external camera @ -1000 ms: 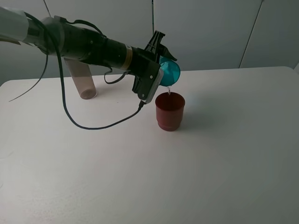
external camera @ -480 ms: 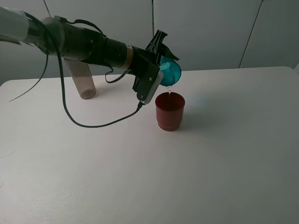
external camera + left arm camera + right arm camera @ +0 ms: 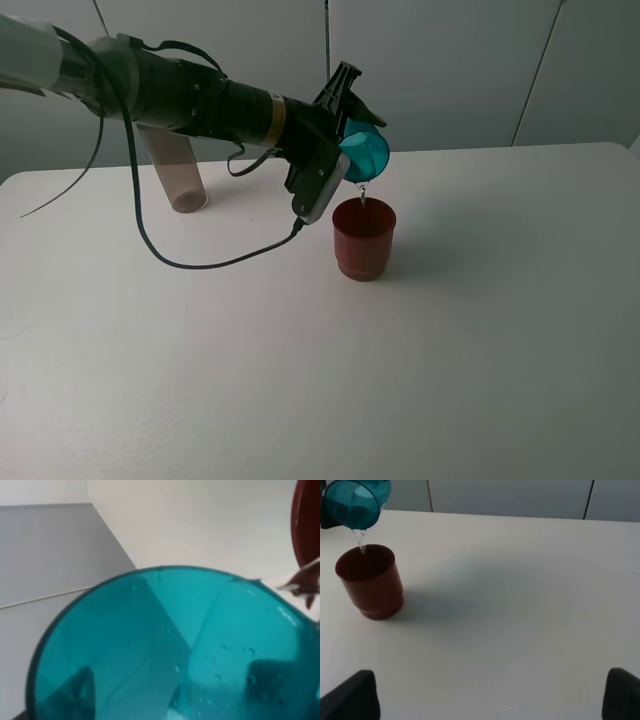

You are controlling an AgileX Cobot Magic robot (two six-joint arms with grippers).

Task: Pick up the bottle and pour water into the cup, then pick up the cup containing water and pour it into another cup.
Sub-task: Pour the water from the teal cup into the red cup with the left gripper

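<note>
The teal cup is being held tipped far over in the left gripper, whose fingers are pinching its wall, and a thin thread of water is falling from its lip into the red cup standing directly below the gripper. To pour well, I judge the lip should be kept over the middle of the red cup's mouth and just above it, with the tilt being raised slowly so the last water is running out without splashing over the rim; the grip should be staying firm, since a wet, smooth tumbler could be slipping. The stream is landing near the middle of the mouth, so no shift should be needed.

The bottle is standing upright well behind the left gripper, back along its arm. The right gripper is hovering well apart from the cups with its fingers spread wide and nothing between them.

Everything is resting on a plain white table, matte and faintly scuffed. Beyond the gripper, pale grey wall panels are closing off the room
</note>
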